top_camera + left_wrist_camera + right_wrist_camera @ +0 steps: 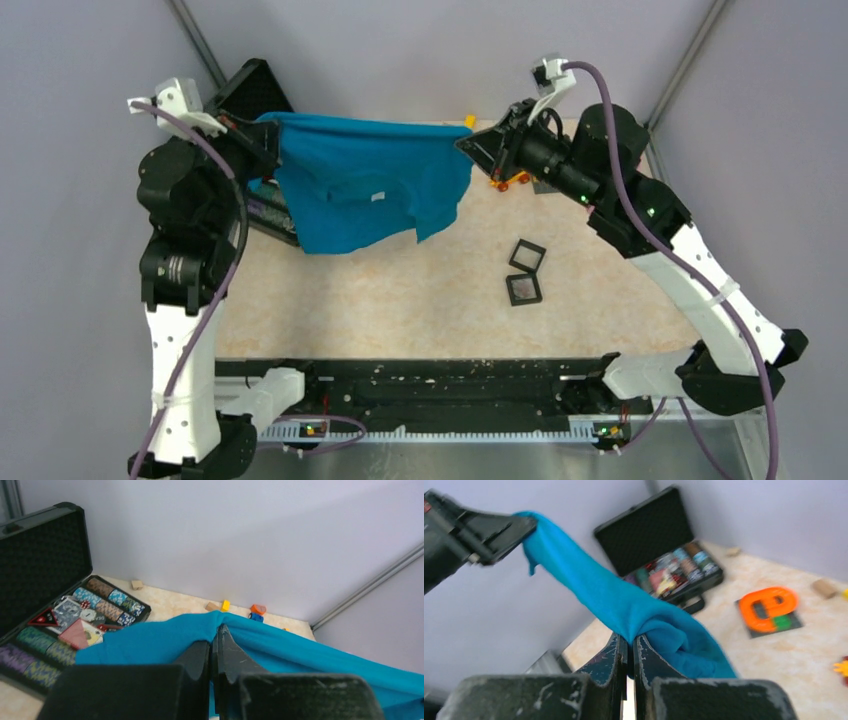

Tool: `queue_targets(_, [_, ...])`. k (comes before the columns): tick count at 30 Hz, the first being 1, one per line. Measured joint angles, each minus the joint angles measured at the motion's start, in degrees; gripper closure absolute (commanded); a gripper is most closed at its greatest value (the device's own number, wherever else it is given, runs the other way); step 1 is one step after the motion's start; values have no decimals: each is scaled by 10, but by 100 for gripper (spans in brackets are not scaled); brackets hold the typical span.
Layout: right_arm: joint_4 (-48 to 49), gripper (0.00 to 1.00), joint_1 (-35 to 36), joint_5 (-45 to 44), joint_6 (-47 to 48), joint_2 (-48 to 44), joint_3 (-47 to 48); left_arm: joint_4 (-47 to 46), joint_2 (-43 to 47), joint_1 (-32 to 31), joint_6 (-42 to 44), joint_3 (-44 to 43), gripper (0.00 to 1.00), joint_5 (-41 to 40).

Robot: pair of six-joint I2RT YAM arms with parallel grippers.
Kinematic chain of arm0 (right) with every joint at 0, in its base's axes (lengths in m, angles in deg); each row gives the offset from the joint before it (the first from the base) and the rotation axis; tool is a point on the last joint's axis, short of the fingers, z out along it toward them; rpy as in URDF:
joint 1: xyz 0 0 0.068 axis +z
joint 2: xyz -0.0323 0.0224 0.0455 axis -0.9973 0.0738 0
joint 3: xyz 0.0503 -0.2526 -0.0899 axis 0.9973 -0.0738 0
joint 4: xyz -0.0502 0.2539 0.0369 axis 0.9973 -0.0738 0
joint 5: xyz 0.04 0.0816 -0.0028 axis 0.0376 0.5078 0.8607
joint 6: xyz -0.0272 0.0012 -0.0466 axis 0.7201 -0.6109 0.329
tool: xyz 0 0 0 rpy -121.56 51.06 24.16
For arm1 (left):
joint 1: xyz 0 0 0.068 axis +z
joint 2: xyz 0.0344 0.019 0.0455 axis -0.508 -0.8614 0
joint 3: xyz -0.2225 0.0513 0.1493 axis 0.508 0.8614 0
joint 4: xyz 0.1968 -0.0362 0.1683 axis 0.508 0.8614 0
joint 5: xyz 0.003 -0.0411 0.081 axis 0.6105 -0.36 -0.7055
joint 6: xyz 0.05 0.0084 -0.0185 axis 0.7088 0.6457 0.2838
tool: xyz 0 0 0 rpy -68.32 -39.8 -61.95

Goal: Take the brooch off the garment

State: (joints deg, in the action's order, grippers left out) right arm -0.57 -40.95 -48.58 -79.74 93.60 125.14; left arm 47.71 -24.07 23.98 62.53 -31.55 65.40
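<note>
A teal garment hangs stretched in the air between my two grippers. My left gripper is shut on its left top edge, and the cloth drapes over the closed fingers in the left wrist view. My right gripper is shut on the right top edge, with a bunched fold pinched between the jaws in the right wrist view. The garment also shows in the left wrist view and the right wrist view. A small white patch sits by the neckline. I cannot make out the brooch.
An open black case of poker chips lies at the far left, partly behind the garment. Two small black square frames lie on the table right of centre. An orange toy and small blocks lie near the back wall.
</note>
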Motion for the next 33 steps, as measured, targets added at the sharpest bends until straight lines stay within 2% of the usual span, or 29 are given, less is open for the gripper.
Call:
queue_targets(6, [-21, 100, 0, 119, -49, -33, -63, 65, 43, 0, 10, 15, 100, 4])
queue_targets(9, [-56, 100, -8, 118, -78, -18, -60, 68, 16, 1, 9, 12, 100, 18])
queue_targets(12, [-81, 100, -67, 133, -114, 27, -22, 74, -80, 7, -3, -33, 100, 48])
queue_targets(15, [-76, 100, -151, 165, -157, 98, 40, 89, -240, 13, -20, -170, 100, 93])
queue_targets(18, [-98, 100, -190, 178, -179, 200, 186, 112, -390, 13, -31, -321, 100, 120])
queue_targets(21, [-101, 100, -193, 207, -188, 242, 264, 139, -431, 18, -34, -355, 100, 128])
queue_targets(23, [-89, 100, -187, 228, -192, 224, 237, 138, -403, 23, -34, -316, 100, 133])
queue_targets(24, [-71, 100, -183, 234, -194, 201, 193, 126, -376, 25, -33, -276, 100, 133])
queue_targets(26, [-30, 100, -171, 243, -206, 124, 46, 108, -298, 28, -31, -169, 100, 131])
queue_targets(30, [28, 100, -152, 252, -240, 21, -158, 84, -147, 30, -27, 19, 100, 120])
queue_targets(33, [50, 100, -141, 257, -260, -16, -228, 84, -85, 31, -23, 85, 100, 118])
